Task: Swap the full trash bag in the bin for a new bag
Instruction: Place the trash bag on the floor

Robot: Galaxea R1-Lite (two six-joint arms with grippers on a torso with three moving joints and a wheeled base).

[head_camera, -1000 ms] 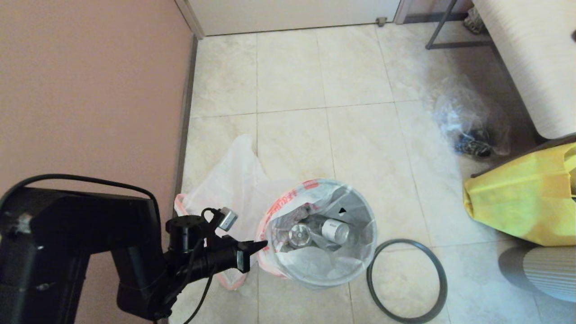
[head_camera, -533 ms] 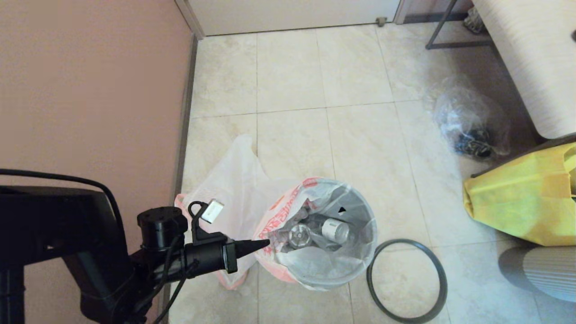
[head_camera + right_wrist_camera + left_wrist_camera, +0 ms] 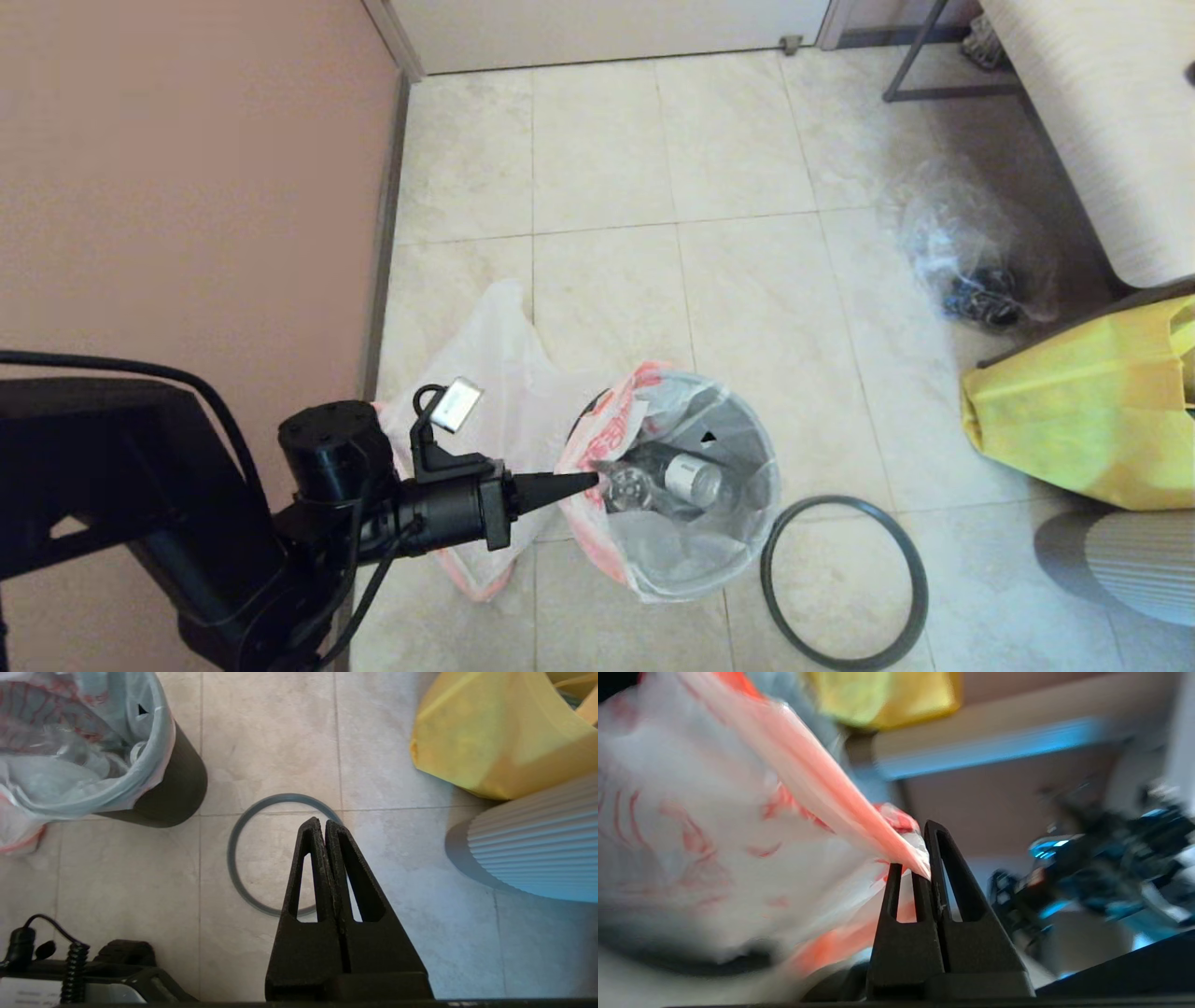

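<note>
Bin [image 3: 747, 551] sits on the tiled floor near the middle of my head view, a little off the left wall, with the full bag [image 3: 686, 560] inside it and its plastic folded over the mouth. Bottles [image 3: 693, 479] and other rubbish lie in the bag.

My left gripper [image 3: 590, 482] is at the bin's left edge, pinching the bag's red-printed hem. In the left wrist view the fingers are clenched on a drawn-out strip of that plastic, which runs taut away from the tips [image 3: 924, 868]. I hold it there because the hem is the only loose part I can get hold of; the load is too deep and too bulky to grip directly. On that side the hem looks gathered inward, off the edge, so I judge the bag is partly freed and not yet out.

The hoop [image 3: 845, 583] lies flat on the floor just right of the bin, not touching it. With it off, nothing clamps the bag down.

A second bag [image 3: 467, 383], thin and pale, lies on the floor to the bin's left, behind my left arm; I take it for the new one.

My right gripper [image 3: 325, 830] hangs above the hoop, fingers pressed together on nothing, idle. A yellow bag [image 3: 1074, 420] sits well off to the right.
</note>
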